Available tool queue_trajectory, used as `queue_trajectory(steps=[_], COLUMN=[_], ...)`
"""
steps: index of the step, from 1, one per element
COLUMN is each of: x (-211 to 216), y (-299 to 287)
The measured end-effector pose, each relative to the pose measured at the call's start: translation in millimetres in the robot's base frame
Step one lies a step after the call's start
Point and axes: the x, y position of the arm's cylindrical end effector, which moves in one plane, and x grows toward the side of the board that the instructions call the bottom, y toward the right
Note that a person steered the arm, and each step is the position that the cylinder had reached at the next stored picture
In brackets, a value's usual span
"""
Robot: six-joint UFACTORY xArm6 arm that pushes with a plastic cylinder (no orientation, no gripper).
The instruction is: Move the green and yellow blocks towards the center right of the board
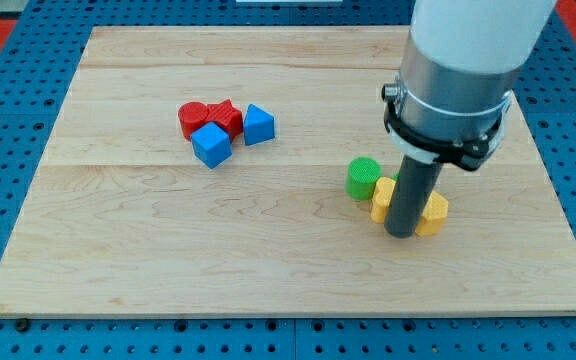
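The tabletop [118,250] is carrying everything. The tool, a bare rod holding nothing, is resting its tip [401,235] between two yellow blocks [431,214], beside the green cylinder [362,178]. They seem light and stiff, probably sliding easily; push their left sides.

This looks like a robotics lab bench. A pale wooden board [288,250] lies on a blue perforated tabletop [8,190] with a regular grid of holes, and a white and grey robot arm [463,60] hangs over small coloured test blocks.
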Motion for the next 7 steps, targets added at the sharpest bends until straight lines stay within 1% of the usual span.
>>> queue_trajectory(steps=[1, 3, 4, 5, 7], x=[-24, -57, -28, -26, -41], y=[0, 0, -5, -18, -56])
